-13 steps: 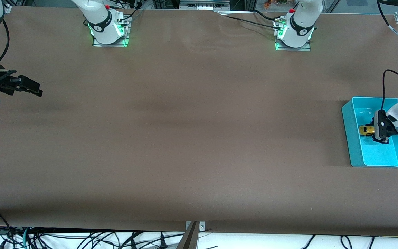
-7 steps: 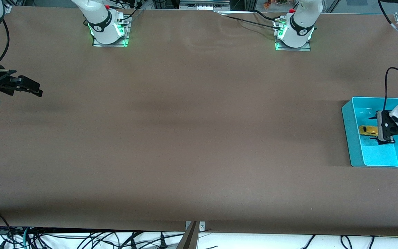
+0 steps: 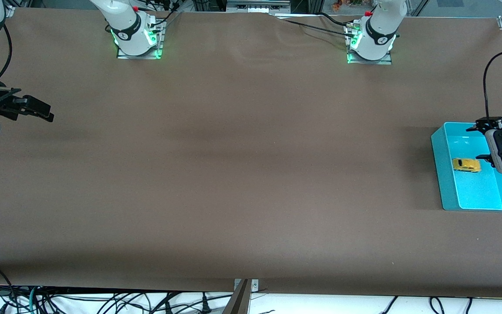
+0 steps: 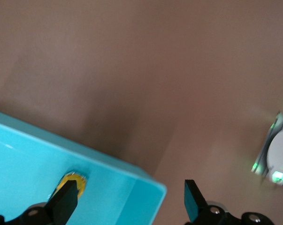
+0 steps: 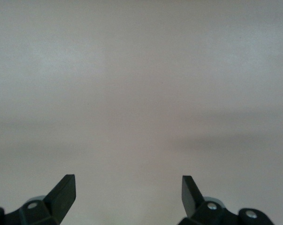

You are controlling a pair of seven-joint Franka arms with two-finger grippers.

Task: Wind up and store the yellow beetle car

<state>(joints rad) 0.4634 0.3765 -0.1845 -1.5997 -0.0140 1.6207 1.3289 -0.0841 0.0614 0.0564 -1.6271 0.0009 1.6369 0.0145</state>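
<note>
Front view: the yellow beetle car (image 3: pixel 466 165) sits in the cyan bin (image 3: pixel 447 183) at the frame's right edge, with the left gripper (image 3: pixel 482 142) above it, fingers spread and empty. The right gripper (image 3: pixel 37 109) waits at far left, also apart. Left wrist view: car (image 4: pixel 71 182) peeks out at bottom. Looks light, hard and slick, so I'd pinch its sides.

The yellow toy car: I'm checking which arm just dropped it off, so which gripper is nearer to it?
Left. The left gripper hangs open over the bin that holds the yellow toy car. The right gripper waits open at the right arm's end of the table.
</note>
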